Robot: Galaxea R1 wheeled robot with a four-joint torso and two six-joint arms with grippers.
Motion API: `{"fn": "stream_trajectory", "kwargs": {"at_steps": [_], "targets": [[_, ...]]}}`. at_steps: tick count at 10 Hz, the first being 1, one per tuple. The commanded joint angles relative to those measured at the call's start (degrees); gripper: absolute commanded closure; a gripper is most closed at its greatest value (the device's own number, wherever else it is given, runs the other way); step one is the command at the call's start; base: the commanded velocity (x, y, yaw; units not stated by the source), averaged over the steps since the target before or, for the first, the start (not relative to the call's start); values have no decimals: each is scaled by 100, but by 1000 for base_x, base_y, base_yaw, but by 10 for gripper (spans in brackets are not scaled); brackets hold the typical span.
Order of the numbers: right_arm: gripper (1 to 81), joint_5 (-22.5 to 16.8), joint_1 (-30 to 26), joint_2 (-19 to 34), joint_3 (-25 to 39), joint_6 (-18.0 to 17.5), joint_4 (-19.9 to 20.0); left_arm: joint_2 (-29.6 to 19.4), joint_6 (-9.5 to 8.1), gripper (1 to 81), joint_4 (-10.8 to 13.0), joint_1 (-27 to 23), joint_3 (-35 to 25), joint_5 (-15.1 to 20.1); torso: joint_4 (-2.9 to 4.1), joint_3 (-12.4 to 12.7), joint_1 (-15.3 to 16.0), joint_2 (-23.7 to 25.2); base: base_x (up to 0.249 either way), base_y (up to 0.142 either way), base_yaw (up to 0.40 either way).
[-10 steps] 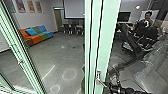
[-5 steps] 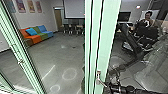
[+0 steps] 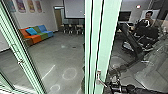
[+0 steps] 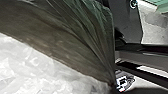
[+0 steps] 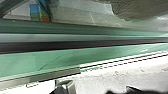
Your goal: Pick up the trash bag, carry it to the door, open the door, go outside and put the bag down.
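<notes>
Item: trash bag, large in my left wrist view, folds drawn to one point, likely to be borne by its neck.
Item: right arm, head view, lower right, near lever handle; placed, I judge, to work the door.
Both grippers: open or closed, I cannot tell.
Item: green door post, right of centre, an edge to clear.
Item: grey floor, centre left, open room.
Item: sofa, upper left, well apart.

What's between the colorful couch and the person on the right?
In the head view, a green door frame stands between couch and person, nearer the camera, with dark chairs beyond.
</notes>
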State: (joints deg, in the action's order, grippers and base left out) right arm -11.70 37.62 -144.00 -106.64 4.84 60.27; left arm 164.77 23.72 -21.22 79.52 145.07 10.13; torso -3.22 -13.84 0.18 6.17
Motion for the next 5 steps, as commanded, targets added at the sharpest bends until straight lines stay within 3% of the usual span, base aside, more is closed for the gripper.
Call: {"fn": "stream_trajectory", "kwargs": {"at_steps": [1, 5], "targets": [[10, -148, 40, 430, -524, -115, -174, -49, 10, 811, -22, -265, -31, 429, 0, 0, 0, 0, 0, 0, 0], [10, -149, -13, 448, -541, -115, -156, -66, 10, 811, -40, -265, -31, 420, 0, 0, 0, 0, 0, 0, 0]]}}
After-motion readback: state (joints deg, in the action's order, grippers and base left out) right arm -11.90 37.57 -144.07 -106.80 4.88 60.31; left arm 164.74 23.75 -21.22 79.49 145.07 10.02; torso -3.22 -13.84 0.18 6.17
